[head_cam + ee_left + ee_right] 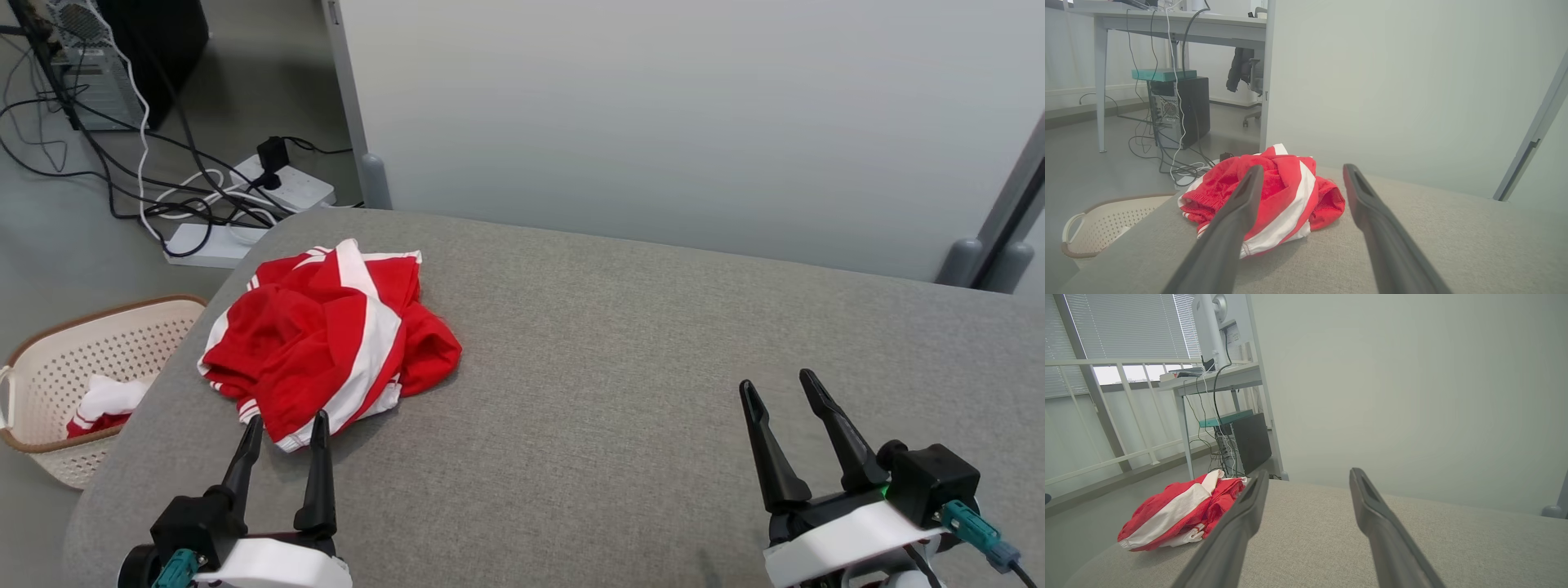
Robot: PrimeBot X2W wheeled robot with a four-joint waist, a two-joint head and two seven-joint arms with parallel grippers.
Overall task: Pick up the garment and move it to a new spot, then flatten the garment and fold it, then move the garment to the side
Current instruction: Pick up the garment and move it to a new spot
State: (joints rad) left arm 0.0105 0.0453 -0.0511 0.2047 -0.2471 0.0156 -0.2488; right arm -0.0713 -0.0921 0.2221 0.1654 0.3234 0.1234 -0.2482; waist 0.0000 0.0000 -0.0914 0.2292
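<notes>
The garment (326, 343) is a red piece with white stripes, crumpled in a heap on the left part of the grey fabric table (620, 343). My left gripper (287, 423) is open just in front of the heap's near edge, fingertips well above the table and still short of the cloth, nothing between them. In the left wrist view the garment (1286, 196) lies a short way ahead of the left gripper (1300, 173). My right gripper (775, 388) stands open over bare table at the lower right, far from the cloth. From the right wrist the garment (1175, 510) is off to the left of the right gripper (1308, 475).
A cream laundry basket (73, 359) with some red and white cloth inside stands on the floor left of the table. Cables and power strips (245, 196) lie on the floor behind it, by a computer tower (1180, 110). A pale partition wall (694, 106) runs behind the table.
</notes>
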